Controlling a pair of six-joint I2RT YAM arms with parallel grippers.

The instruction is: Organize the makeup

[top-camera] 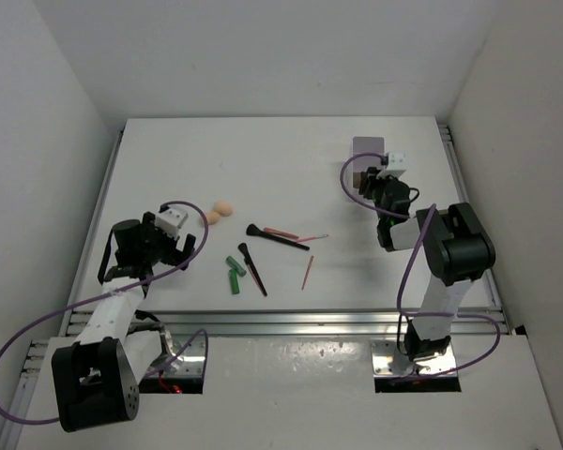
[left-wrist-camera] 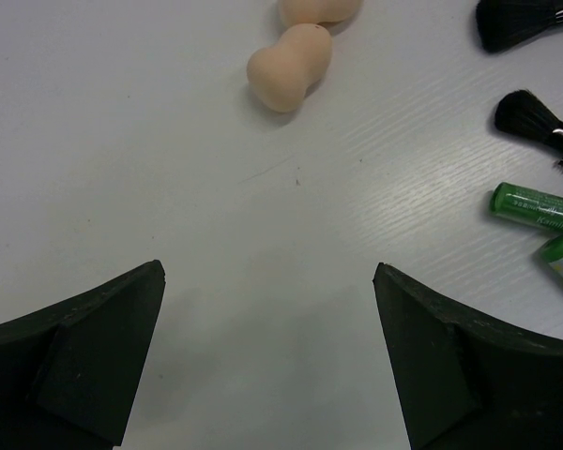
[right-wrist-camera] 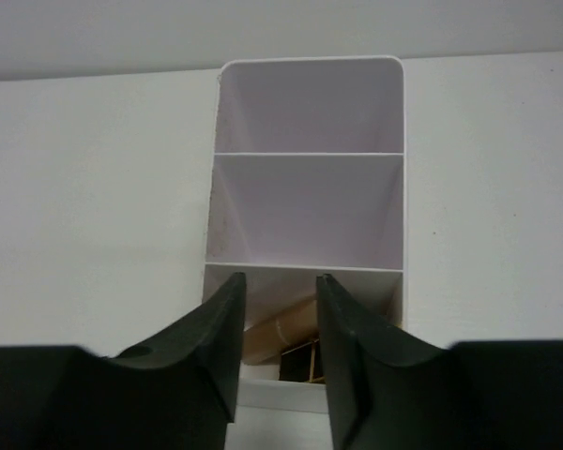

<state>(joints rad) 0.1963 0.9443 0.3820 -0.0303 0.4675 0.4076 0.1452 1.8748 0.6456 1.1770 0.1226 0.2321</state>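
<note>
Tan tube (right-wrist-camera: 280, 330) slanted in box (right-wrist-camera: 305, 211), nearest compartment; right jaws slightly parted (empty), left jaws wide open

Two peach sponges (top-camera: 224, 207) (top-camera: 212, 217). Two black-handled brushes (top-camera: 277, 239) (top-camera: 254, 272). Four thin pencils (top-camera: 281, 232) (top-camera: 312, 238) (top-camera: 307, 272), pink to red. Two green tubes (top-camera: 232, 264) (top-camera: 235, 280). That makes ten loose pieces in four kinds.

One translucent white box (top-camera: 368, 146); the right wrist view shows three compartments in it, set in a row. The nearest compartment holds one tan tube (right-wrist-camera: 280, 330) and one dark item (right-wrist-camera: 300, 361), too hidden to name. That is two pieces boxed, and twelve pieces of makeup counted in all.
</note>
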